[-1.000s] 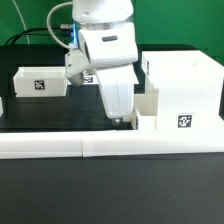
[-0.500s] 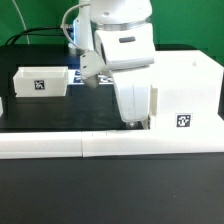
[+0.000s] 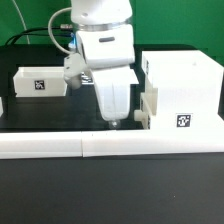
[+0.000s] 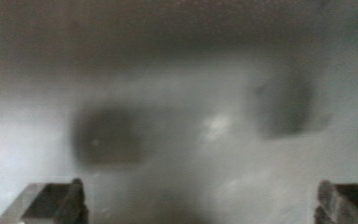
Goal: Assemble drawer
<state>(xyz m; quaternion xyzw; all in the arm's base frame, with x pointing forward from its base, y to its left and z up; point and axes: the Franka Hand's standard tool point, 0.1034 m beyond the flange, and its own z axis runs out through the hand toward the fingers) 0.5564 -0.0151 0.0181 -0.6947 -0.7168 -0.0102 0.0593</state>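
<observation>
The drawer's large white housing (image 3: 185, 88) stands at the exterior view's right, with a tag on its front. One small tray (image 3: 149, 106) sits partly inside the housing's open side. A second tray (image 3: 40, 82) with a tag lies at the exterior view's left. My gripper (image 3: 117, 120) hangs low over the black table, just to the exterior view's left of the inserted tray and apart from it. In the wrist view the picture is blurred. My gripper (image 4: 201, 206) is open, its fingertips (image 4: 51, 204) are far apart, and nothing is held between them.
A long white L-shaped bar (image 3: 90, 146) runs along the front of the table, right in front of the gripper and housing. A small white part (image 3: 2, 105) shows at the far left edge. Cables (image 3: 35, 38) lie behind the arm.
The gripper swung toward the housing against the tray, then drew back to the exterior view's left. The tray now sits about as deep in the housing as a second ago.
</observation>
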